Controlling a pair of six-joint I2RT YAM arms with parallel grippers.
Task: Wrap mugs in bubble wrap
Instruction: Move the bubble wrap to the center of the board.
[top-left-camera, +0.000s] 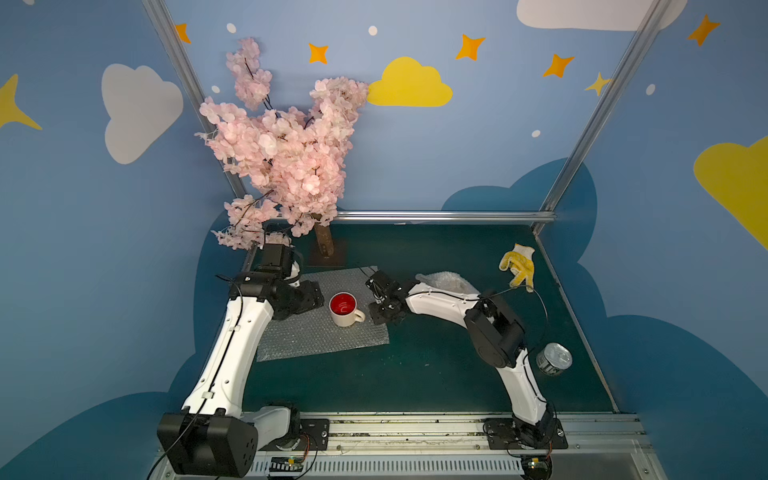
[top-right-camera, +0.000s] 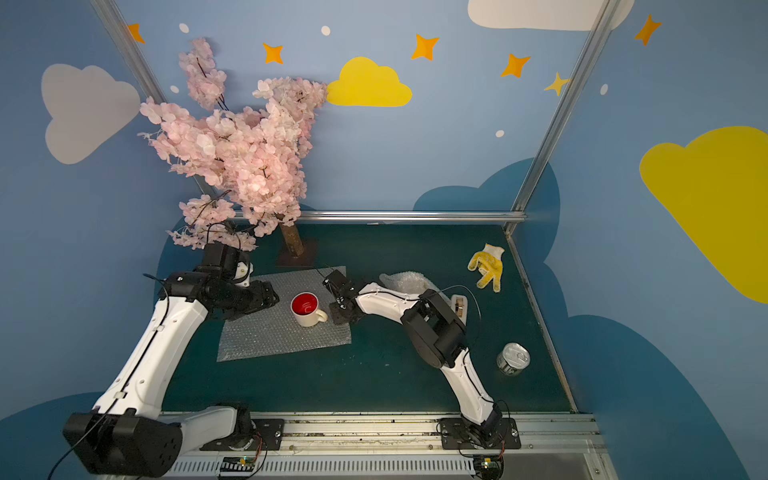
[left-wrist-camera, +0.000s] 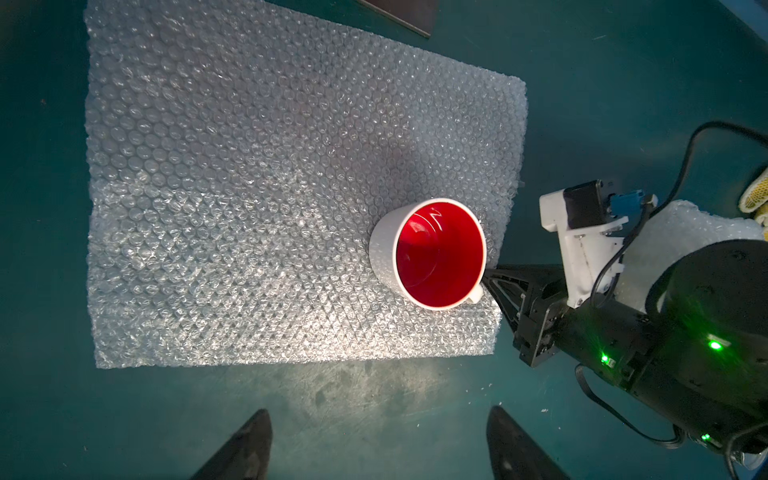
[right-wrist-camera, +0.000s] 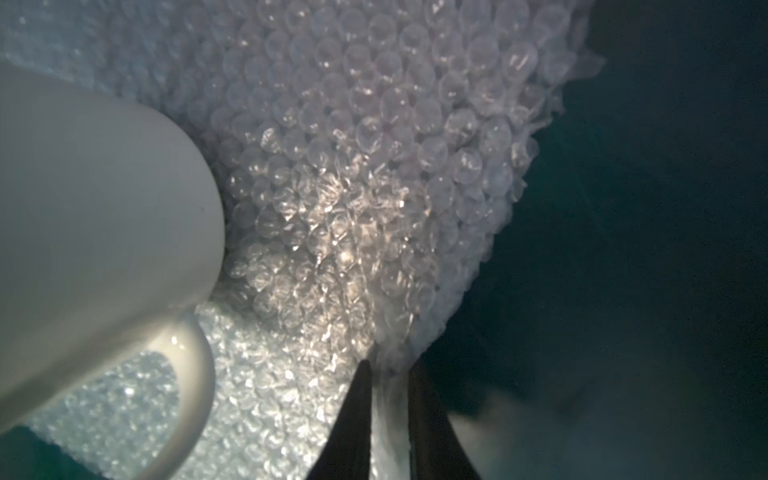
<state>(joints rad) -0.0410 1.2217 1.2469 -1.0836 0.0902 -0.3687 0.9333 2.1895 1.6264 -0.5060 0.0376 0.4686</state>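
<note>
A cream-white mug with a glossy red inside stands upright on a flat sheet of bubble wrap, near the sheet's right edge, its handle pointing to the right arm. My right gripper is shut on that edge of the bubble wrap, just beside the mug's handle, and the film rises from the pinch. In the left wrist view, its finger shows right against the mug. My left gripper hangs open over the sheet, holding nothing.
A crumpled bubble wrap bundle lies behind my right arm. A yellow-and-white glove and a metallic can sit by the right wall. A pink blossom tree stands at the back left, its trunk just behind the sheet.
</note>
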